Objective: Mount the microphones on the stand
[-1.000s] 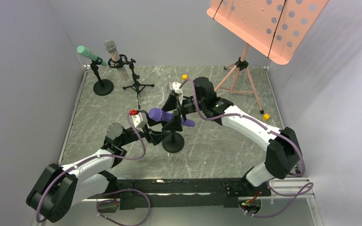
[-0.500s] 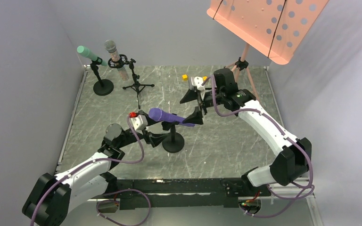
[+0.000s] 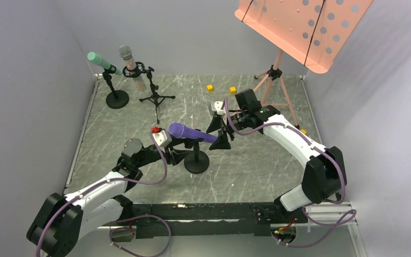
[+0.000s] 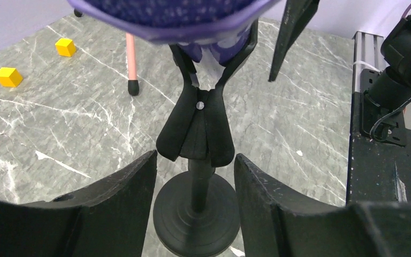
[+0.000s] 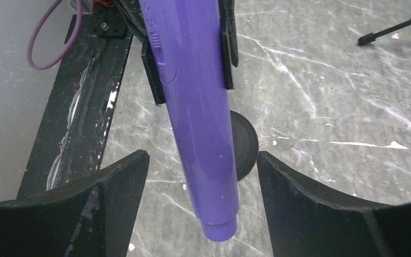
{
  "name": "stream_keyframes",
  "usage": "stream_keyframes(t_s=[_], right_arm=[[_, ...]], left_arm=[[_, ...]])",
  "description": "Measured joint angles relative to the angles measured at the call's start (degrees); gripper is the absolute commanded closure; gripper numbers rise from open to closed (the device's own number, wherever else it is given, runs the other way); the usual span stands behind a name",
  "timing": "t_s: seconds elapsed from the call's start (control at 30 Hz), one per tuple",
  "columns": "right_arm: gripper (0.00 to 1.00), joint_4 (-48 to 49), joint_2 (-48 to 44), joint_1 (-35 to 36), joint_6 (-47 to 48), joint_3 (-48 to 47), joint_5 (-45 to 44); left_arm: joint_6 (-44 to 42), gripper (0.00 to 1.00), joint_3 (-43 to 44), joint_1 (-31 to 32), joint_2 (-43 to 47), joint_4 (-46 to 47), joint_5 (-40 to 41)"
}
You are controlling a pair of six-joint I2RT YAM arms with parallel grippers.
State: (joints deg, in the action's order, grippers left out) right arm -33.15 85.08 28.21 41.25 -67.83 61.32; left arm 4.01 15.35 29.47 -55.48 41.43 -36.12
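Top external view: the purple microphone (image 3: 184, 131) lies in the clip (image 4: 197, 126) of the centre stand (image 3: 197, 161), with its head toward your left arm and its tail toward your right. The teal-green microphone (image 3: 100, 60) and the pinkish-tan microphone (image 3: 128, 60) sit in their own stands at the back-left of the surface (image 3: 262, 171).

Left wrist view: your left hand (image 4: 194, 158) is open. Its fingers (image 4: 120, 198) stand either side of the clip and the post (image 4: 195, 184) under it, and no contact is seen. Right wrist view: your right hand (image 5: 200, 155) is also open and grips nothing. It straddles the microphone's tail with a gap on both sides.

Assessment: the step in hand appears to be closing the left hand in to steady the stand and the right hand to grip the microphone's tail. These views do not show whether the body is pressed fully home between the clip's prongs.

Recommendations:
- If it needs pressing, close the left hand on the post first to steady it. The round base (image 4: 192, 230) looks liable to tip.
- Once it is seated, open the right fingers wide and back out along the microphone's axis so neither one drags the tail.
- Then draw the left hand away level, without sweeping the base.
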Motion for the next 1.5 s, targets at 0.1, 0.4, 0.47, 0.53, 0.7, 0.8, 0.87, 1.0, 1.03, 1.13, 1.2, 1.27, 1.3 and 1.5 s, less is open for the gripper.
stream_keyframes(t_s=[0.1, 0.4, 0.47, 0.53, 0.7, 0.8, 0.87, 1.0, 1.03, 1.13, 1.2, 1.27, 1.3, 1.5], right_arm=[[0.35, -0.2, 0.3, 0.9, 0.5, 0.5, -0.3], [0.71, 0.1, 1.1, 2.0, 1.2, 0.9, -1.3], [0.79, 0.2, 1.1, 2.0, 1.0, 0.9, -1.4], [0.82, 0.3, 1.1, 2.1, 1.0, 0.9, -1.7], [0.84, 0.4, 1.1, 2.5, 0.8, 0.9, -2.2], [0.85, 0.5, 1.2, 2.8, 0.8, 0.9, -2.4], [0.85, 0.4, 1.4, 2.9, 0.9, 0.9, -2.4], [0.54, 0.2, 2.1, 3.0, 1.1, 0.5, -2.2], [0.45, 0.0, 2.3, 3.1, 1.1, 0.3, -2.2], [0.26, -1.0, 2.5, 3.3, 0.8, 0.0, -2.8], [0.2, -1.6, 2.5, 3.3, 0.3, 0.0, -3.3], [0.14, -1.5, 2.3, 3.3, -0.1, 0.0, -3.4], [0.12, -1.6, 2.2, 3.2, -0.3, 0.0, -3.5], [0.0, -0.7, -0.3, 1.8, -1.8, 0.4, -3.8]], left_arm=[[0.2, 0.51, 0.4, 0.0, -1.1, 0.2, 0.0], [1.8, 0.69, 1.3, 0.9, -3.5, 1.4, -0.1], [1.9, 0.72, 1.3, 1.0, -3.9, 1.8, -0.3], [2.3, 0.74, 1.3, 1.3, -4.3, 2.3, -0.6], [2.9, 0.77, 1.3, 1.5, -4.9, 2.8, -1.1], [3.0, 0.78, 1.3, 1.5, -5.0, 2.9, -1.3], [3.0, 0.77, 1.3, 1.5, -5.0, 2.9, -1.3], [2.9, 0.59, 1.3, 1.5, -5.0, 2.9, -1.3], [3.0, 0.52, 1.3, 1.5, -5.0, 2.9, -1.3], [2.9, 0.36, 1.2, 1.5, -4.4, 3.1, -1.0], [2.9, 0.3, 0.5, 1.7, -2.7, 3.3, -0.4], [2.8, 0.24, -0.6, 1.7, -0.6, 3.4, 0.4], [2.7, 0.23, -1.2, 1.7, 0.3, 3.4, 0.6], [3.1, 0.21, -6.6, 1.7, 6.5, 5.1, 2.5]])
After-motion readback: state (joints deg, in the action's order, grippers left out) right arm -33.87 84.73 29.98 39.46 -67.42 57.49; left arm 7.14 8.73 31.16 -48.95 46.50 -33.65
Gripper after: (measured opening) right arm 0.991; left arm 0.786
